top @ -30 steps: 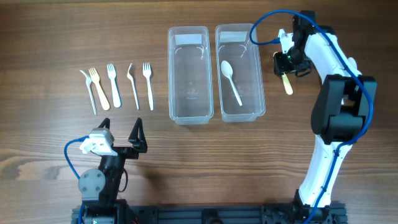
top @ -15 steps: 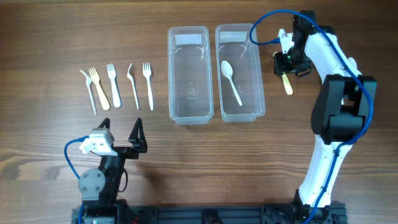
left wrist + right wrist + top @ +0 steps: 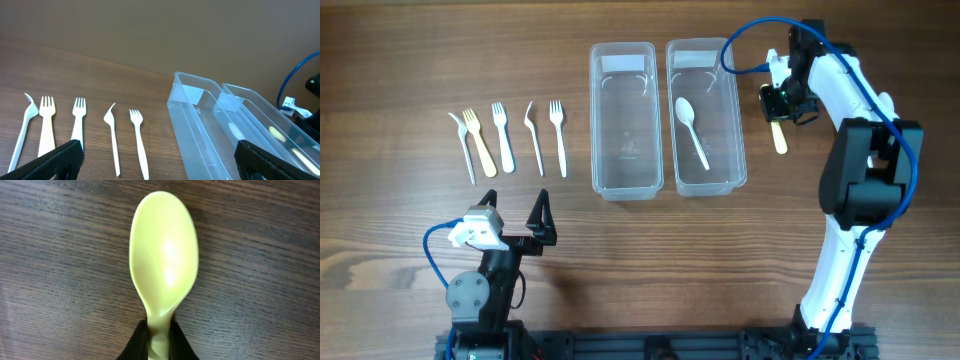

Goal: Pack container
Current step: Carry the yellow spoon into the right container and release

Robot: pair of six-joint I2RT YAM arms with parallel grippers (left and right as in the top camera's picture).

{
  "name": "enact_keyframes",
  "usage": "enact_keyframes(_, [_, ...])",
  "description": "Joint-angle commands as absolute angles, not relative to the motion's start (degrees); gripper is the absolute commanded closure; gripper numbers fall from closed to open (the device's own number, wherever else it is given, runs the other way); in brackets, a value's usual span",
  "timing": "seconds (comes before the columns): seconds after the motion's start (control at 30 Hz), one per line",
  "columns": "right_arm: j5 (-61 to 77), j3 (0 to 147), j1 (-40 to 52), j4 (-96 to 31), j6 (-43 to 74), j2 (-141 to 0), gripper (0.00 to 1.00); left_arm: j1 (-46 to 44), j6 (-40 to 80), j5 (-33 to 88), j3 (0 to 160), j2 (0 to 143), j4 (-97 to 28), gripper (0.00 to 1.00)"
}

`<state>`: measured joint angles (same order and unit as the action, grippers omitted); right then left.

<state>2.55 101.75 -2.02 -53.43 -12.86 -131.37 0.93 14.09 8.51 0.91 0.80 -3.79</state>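
Note:
Two clear containers stand side by side at the table's middle: the left one (image 3: 623, 120) holds nothing, the right one (image 3: 706, 115) holds a white spoon (image 3: 692, 130). My right gripper (image 3: 779, 106) is shut on the handle of a yellow spoon (image 3: 779, 137), just right of the right container; the spoon bowl (image 3: 164, 255) fills the right wrist view over the wood. Several forks (image 3: 507, 138) lie in a row to the left, also in the left wrist view (image 3: 80, 130). My left gripper (image 3: 515, 222) is open and empty near the front edge.
The right arm (image 3: 865, 170) runs along the table's right side with a blue cable (image 3: 750, 40) looping over the right container's far end. The left arm's base (image 3: 475, 295) sits at the front left.
The right gripper with the yellow spoon has hardly moved; the spoon's tip sits about where it was. The left arm has not moved.

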Motion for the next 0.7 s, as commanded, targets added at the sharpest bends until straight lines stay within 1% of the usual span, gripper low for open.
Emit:
enact_keyframes(0.0, [2.44,102.3,-1.89,-54.85,-11.9,-133.16,0.96,1.41,14.57,9.39,0.47,0.38,-3.62,0.0])
enact_keyframes(0.13, [2.42,105.71,-1.89,-56.69,-11.9,-132.29,0.96,1.41,14.57,9.39,0.47,0.38,-3.62,0.0])
enact_keyframes(0.3, [2.44,110.3,-1.87,-57.52,-11.86,-127.48,0.96,1.41,14.57,9.39,0.47,0.38,-3.62,0.0])
enact_keyframes(0.4, [2.44,114.34,-1.15,-59.83,-11.75,-122.96,0.96,1.41,14.57,9.39,0.47,0.38,-3.62,0.0])
enact_keyframes(0.57, [2.92,114.69,1.02,-60.47,-8.6,-113.62,0.96,1.41,14.57,9.39,0.47,0.38,-3.62,0.0])
enact_keyframes(0.67, [7.57,114.69,3.75,-61.06,-6.33,-108.88,0.96,1.41,14.57,9.39,0.47,0.38,-3.62,0.0])
